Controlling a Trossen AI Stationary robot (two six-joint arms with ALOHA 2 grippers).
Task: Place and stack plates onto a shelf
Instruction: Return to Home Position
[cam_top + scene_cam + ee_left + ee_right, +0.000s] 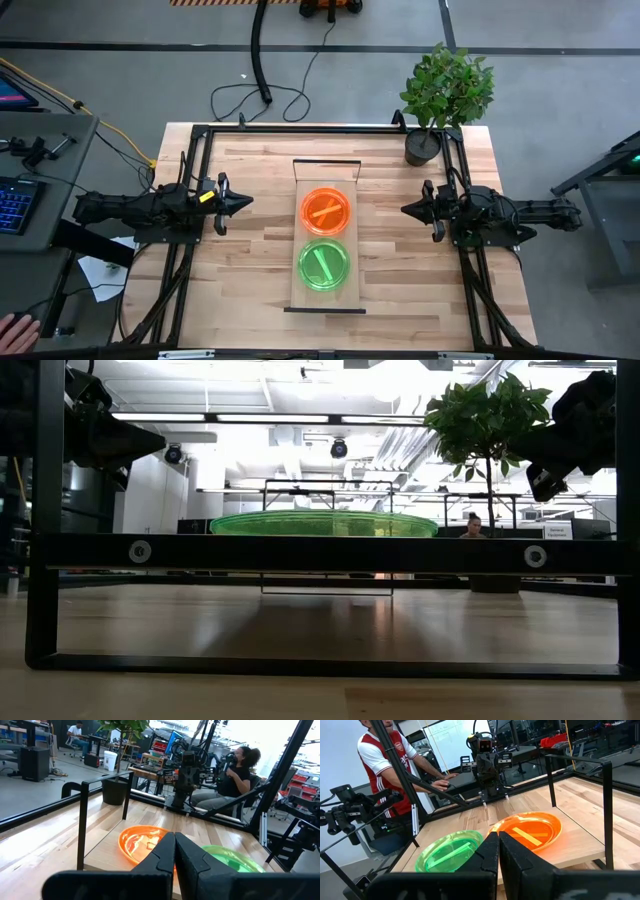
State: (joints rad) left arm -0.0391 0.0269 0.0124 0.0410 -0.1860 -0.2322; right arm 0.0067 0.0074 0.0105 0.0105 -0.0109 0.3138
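shelf [320, 554] frame up close, plates on its board, both arms parked at the sides.
left gripper [238, 203] and right gripper [408, 209] each have fingers pressed together, holding nothing. their tips aim inward at the orange plates [326, 210], which lie midway between them. the green plates [323, 264] sit just beside those, nearer the front. the shelf's long axis runs front to back, crosswise to both arms, and neither arm is nearer.

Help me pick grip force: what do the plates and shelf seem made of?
Orange plates and green plates: likely thin plastic, translucent and glossy; light glows through them. Shelf: light wood board, matte, with visible grain. Its thin black frame is probably metal.
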